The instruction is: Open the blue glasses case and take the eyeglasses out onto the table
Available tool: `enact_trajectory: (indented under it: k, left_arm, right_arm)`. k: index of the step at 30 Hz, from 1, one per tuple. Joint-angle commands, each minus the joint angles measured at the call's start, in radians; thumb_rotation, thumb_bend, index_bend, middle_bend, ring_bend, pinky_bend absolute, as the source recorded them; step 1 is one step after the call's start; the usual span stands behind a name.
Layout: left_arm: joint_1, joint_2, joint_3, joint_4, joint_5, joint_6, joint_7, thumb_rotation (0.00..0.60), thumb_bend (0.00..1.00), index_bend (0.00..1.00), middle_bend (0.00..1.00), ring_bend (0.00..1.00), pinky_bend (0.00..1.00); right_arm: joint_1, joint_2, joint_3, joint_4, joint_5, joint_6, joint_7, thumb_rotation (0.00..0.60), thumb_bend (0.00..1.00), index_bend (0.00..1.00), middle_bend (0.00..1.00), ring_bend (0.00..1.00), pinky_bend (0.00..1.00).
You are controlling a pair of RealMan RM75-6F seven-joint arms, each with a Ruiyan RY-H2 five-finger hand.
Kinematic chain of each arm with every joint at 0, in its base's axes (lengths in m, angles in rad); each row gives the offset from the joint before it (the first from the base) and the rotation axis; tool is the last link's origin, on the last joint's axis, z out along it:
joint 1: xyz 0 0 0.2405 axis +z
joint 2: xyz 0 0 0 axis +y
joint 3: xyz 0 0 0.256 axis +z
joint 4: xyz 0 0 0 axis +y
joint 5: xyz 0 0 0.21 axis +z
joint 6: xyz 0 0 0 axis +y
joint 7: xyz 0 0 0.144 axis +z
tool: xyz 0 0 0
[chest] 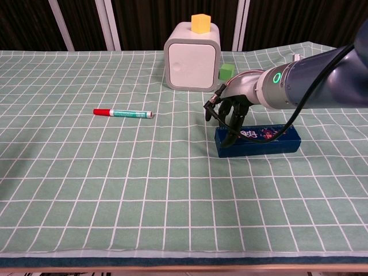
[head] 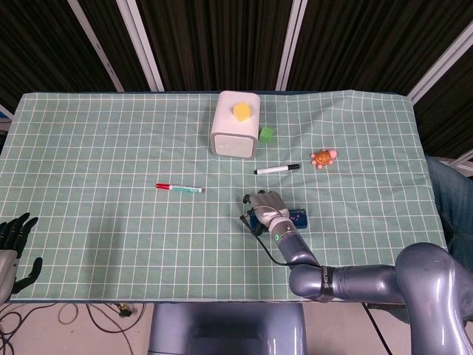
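Marker (chest: 123,113) left of glasses case (chest: 264,141), white box (chest: 191,56) behind, block (chest: 200,23) on it.

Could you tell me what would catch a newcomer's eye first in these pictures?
Most striking is the right hand poised at the left end of the closed blue glasses case, near the table's front right. Behind it stands a white box topped by a yellow block.
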Motion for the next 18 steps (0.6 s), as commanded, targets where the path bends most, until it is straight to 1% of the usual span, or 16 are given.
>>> enact_trajectory:
  k: [1,18]
  left_arm:
    - [0.0,0.0,0.0,0.0,0.0,0.0,0.0,0.6,0.45,0.02,0.0,0.0,0.0]
    - [0.0,0.001,0.0,-0.001,-0.004,-0.003,-0.001,0.6,0.45,0.02,0.0,0.0,0.0]
  right_arm:
    - [-0.001,-0.001,-0.001,0.002,0.002,-0.001,-0.002,0.6,0.27,0.26,0.41,0.17,0.23]
    - [-0.007,0.001,0.008,0.003,0.003,-0.003,-0.008,0.6,0.28,0.27,0.42,0.18,0.23]
